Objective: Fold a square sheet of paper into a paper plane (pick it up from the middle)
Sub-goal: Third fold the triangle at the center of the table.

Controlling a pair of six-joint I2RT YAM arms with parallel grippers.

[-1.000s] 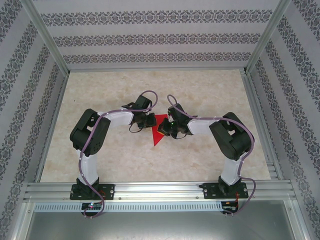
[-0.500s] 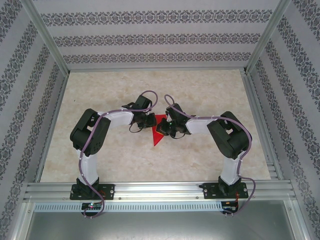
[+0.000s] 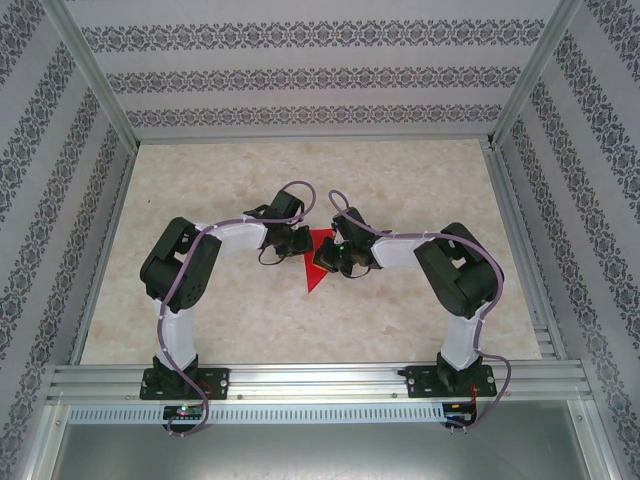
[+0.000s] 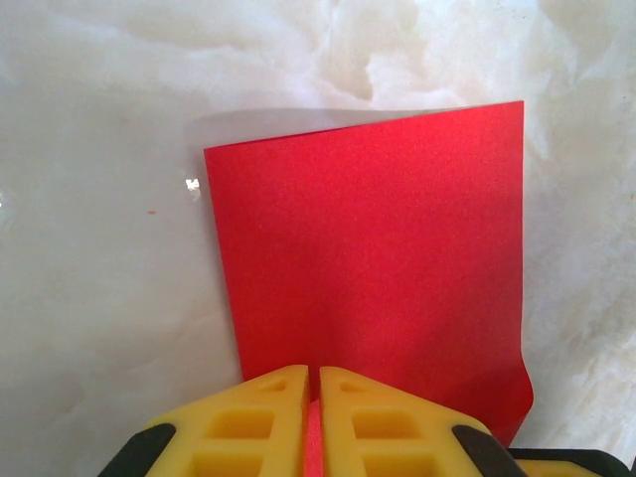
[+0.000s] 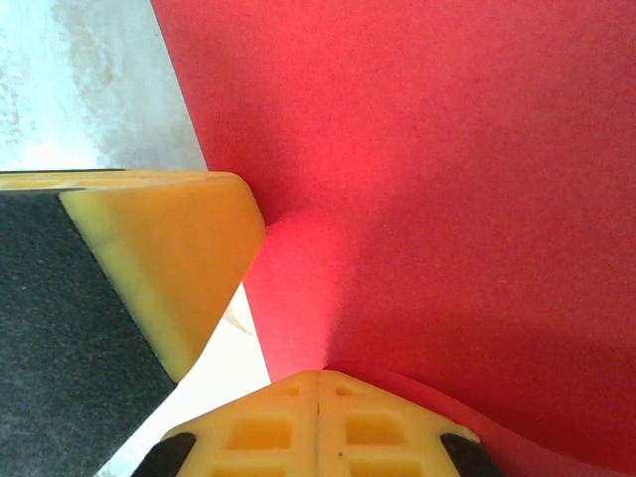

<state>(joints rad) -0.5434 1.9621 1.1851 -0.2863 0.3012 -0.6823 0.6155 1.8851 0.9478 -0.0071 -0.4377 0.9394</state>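
Observation:
The red square sheet of paper (image 3: 314,276) lies at mid table, folded in half, with a pointed end toward the arm bases. In the left wrist view the paper (image 4: 378,258) spreads flat ahead. My left gripper (image 4: 313,374) is shut on its near edge, with red showing in the slit between the yellow fingers. From above, the left gripper (image 3: 302,244) sits at the paper's upper left and the right gripper (image 3: 326,256) over its upper right. My right gripper (image 5: 318,378) is shut, tips against the paper (image 5: 447,179) at a crease. The left gripper's finger (image 5: 169,258) stands beside it.
The tabletop (image 3: 400,180) is pale and marble-patterned. Aluminium rails (image 3: 320,380) run along the near edge and up the sides, with patterned walls (image 3: 300,70) behind. Both arms bend inward, their wrists almost meeting over the paper.
The right gripper has edged slightly left over the paper. The left gripper and the paper have kept their places.

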